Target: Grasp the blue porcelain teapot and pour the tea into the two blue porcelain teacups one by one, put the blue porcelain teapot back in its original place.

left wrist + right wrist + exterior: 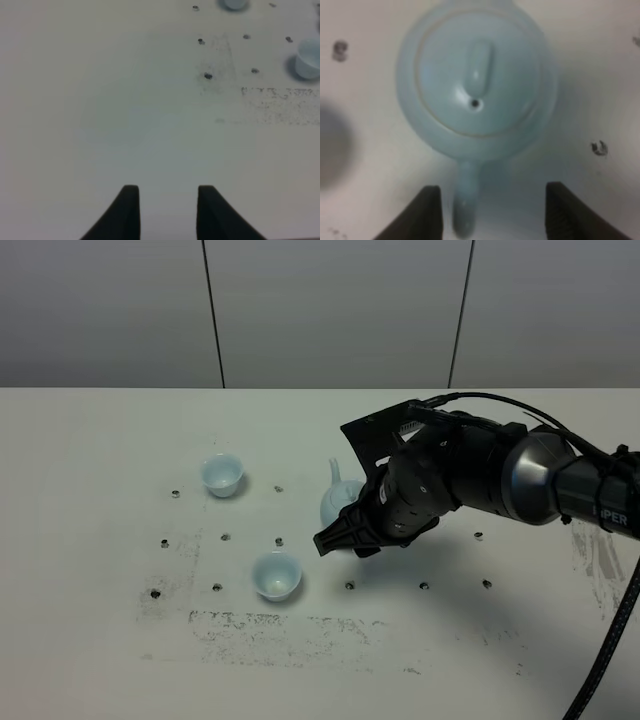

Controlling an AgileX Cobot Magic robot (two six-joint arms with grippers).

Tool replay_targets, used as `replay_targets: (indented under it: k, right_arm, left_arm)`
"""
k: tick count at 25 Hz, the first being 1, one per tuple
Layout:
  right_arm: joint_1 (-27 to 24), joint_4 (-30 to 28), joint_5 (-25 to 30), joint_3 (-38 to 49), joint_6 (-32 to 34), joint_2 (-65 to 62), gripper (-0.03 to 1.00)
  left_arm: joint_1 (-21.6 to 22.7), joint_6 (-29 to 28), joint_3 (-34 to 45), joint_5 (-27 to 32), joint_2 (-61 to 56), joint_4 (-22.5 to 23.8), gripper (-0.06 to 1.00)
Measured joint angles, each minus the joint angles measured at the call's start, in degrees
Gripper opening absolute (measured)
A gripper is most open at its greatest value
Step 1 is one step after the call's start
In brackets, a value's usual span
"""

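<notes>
Right jaws (490, 212) released astride teapot (476, 80) handle, left jaws (167, 212) part open and empty, two teacups (276, 575) nearby

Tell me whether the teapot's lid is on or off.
On: the lid sits seated in the teapot opening, knob and vent hole visible from above.

A white table (90, 540) carries everything, its top dotted with small dark screw holes (217, 587) and scuffed with grey speckled marks (280, 625) toward the near edge. Standing on it are the blue porcelain teapot (338, 502), mostly hidden behind the arm, and the two blue porcelain teacups: the far teacup (222, 474) off to the teapot's left and the near teacup (276, 575) closer to the front, well apart from each other.
</notes>
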Motion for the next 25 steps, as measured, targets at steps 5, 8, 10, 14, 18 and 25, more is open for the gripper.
replay_targets:
  k: [5, 8, 10, 14, 18, 25]
  right_arm:
    - [-0.18, 5.56, 0.89, -1.43, -6.46, 0.0, 0.47]
    - [-0.81, 8.4, 0.89, -1.67, -8.08, 0.88, 0.47]
    - [-1.42, 9.71, 1.12, -2.32, -8.37, 1.73, 0.47]
    - [-2.24, 10.23, 1.59, -3.59, -8.89, 2.76, 0.47]
    - [-2.26, 11.0, 1.59, -3.71, -9.29, 3.36, 0.47]
    - [-2.84, 11.48, 1.71, -3.72, -9.39, 4.84, 0.43]
  left_arm:
    - [0.0, 0.0, 0.0, 0.0, 0.0, 0.0, 0.34]
    - [0.0, 0.0, 0.0, 0.0, 0.0, 0.0, 0.34]
    - [0.0, 0.0, 0.0, 0.0, 0.0, 0.0, 0.34]
    - [0.0, 0.0, 0.0, 0.0, 0.0, 0.0, 0.34]
    - [0.0, 0.0, 0.0, 0.0, 0.0, 0.0, 0.34]
    - [0.0, 0.0, 0.0, 0.0, 0.0, 0.0, 0.34]
